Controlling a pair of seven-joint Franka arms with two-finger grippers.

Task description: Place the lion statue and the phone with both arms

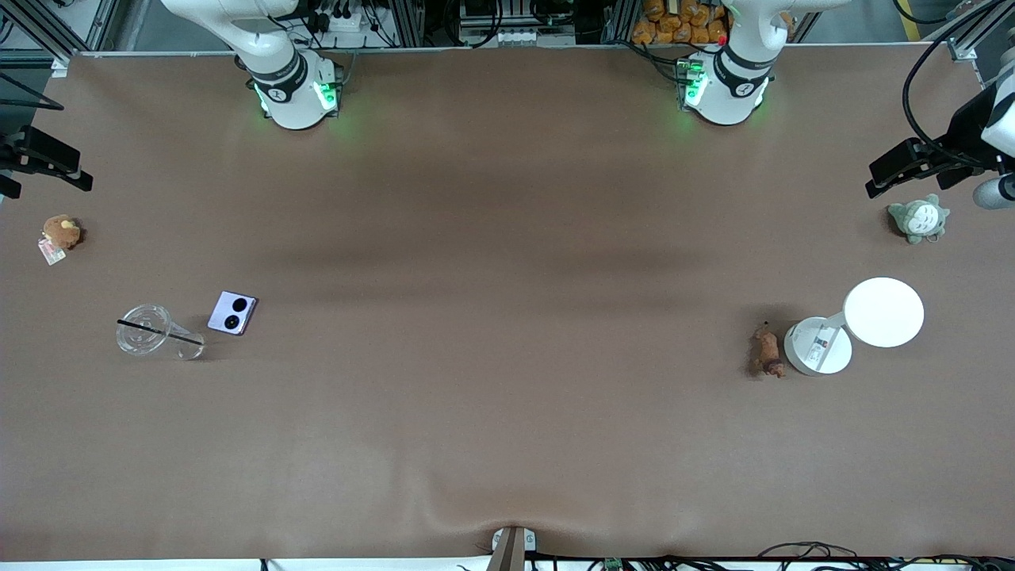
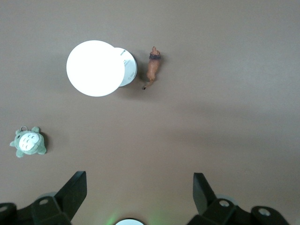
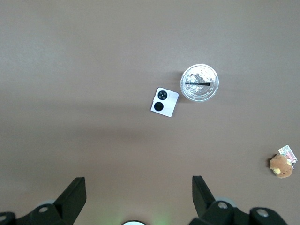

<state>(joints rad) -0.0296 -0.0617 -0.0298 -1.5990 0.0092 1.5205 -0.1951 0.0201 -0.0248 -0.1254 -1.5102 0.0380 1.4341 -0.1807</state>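
Observation:
The lion statue (image 1: pixel 767 354), a tiny reddish-brown figurine, lies on the table toward the left arm's end, close beside a white round stand. It also shows in the left wrist view (image 2: pixel 153 69). The lavender phone (image 1: pixel 233 313) lies flat with its two black circles up, toward the right arm's end, beside a clear cup. It also shows in the right wrist view (image 3: pixel 164 102). My left gripper (image 2: pixel 139 180) is open and empty, held high over bare table. My right gripper (image 3: pixel 138 183) is open and empty, also high over bare table. Both are well apart from their objects.
A white stand (image 1: pixel 818 346) with a white round disc (image 1: pixel 883 312) is beside the lion. A grey-green plush (image 1: pixel 918 219) lies farther from the camera. A clear cup (image 1: pixel 155 331) with a black straw stands beside the phone. A brown plush (image 1: pixel 60 232) with a tag is near the table's end.

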